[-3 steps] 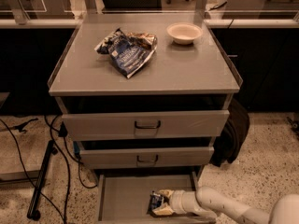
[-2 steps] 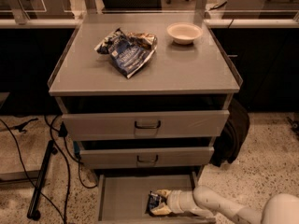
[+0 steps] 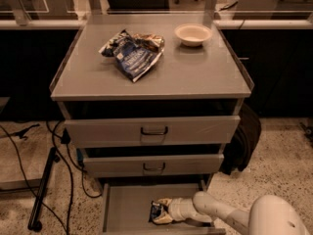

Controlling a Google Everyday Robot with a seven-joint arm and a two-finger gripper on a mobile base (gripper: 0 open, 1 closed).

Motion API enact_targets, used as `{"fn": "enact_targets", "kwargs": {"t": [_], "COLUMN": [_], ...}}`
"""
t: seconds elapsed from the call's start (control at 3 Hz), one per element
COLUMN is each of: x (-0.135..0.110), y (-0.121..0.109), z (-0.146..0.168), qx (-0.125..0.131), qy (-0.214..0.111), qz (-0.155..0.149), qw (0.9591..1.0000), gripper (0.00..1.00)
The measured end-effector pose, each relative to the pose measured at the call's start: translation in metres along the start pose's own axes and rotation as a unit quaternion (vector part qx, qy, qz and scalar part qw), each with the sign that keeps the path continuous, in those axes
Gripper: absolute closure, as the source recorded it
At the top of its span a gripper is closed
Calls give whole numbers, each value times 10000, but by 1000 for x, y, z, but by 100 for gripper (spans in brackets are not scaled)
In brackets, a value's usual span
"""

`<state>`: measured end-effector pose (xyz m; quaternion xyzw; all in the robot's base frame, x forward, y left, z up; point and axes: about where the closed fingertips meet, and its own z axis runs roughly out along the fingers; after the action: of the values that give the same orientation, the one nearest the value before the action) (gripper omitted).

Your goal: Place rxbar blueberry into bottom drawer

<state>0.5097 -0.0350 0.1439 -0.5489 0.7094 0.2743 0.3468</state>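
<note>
The fingers [image 3: 165, 202] are closed on the snack bar [image 3: 156, 213], one pale tip above its dark wrapper and one below. That puts the gripper [image 3: 161, 212] low inside the bottom drawer [image 3: 124, 204], toward the right of its floor. Whether the bar touches the floor I cannot tell.

The risks, as I judge them, start there. If the fingers open while the bar is tilted or lifted, it may slide or land on edge, though the drawer walls should catch it.

Further out, the arm [image 3: 217, 213] reaches in over the drawer's front right corner, just under the middle drawer [image 3: 195, 164]. Lifting straight up may knock that drawer's front, and a sideways pull may drag against the rim.

The chip bag [image 3: 133, 53] and bowl [image 3: 193, 34] on the tabletop [image 3: 205, 77] are well apart from all this.
</note>
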Motion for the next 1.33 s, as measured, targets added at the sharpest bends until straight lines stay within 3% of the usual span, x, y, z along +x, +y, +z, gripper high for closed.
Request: {"fn": "enact_targets", "kwargs": {"t": [1.0, 1.33], "x": [22, 22], "y": [-23, -24], "z": [43, 44], "qx": [-98, -95], "qy": [225, 227], "qz": [-84, -86], "qw": [9997, 9997], "gripper": [100, 75]}}
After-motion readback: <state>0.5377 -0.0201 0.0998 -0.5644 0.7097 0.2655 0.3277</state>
